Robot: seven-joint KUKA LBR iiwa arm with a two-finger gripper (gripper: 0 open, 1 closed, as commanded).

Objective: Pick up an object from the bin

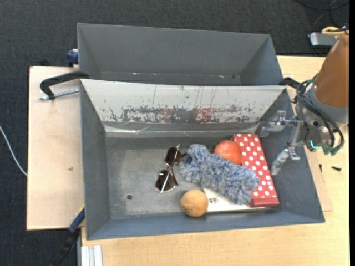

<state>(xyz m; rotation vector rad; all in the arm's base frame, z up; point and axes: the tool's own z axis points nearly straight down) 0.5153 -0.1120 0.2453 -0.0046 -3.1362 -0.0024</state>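
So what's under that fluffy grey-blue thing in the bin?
The fluffy duster lies on a flat white card, whose edge shows below it, and overlaps the red dotted box. How far the card runs beneath, and anything else there, is covered.

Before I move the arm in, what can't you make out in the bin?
Camera view:
White flat item: mostly buried under the fuzzy blue-grey duster and red dotted box; kind unclear.
Orange ball: lower part hidden by the duster.
Gripper: whether its lower finger touches the box, too small to tell.
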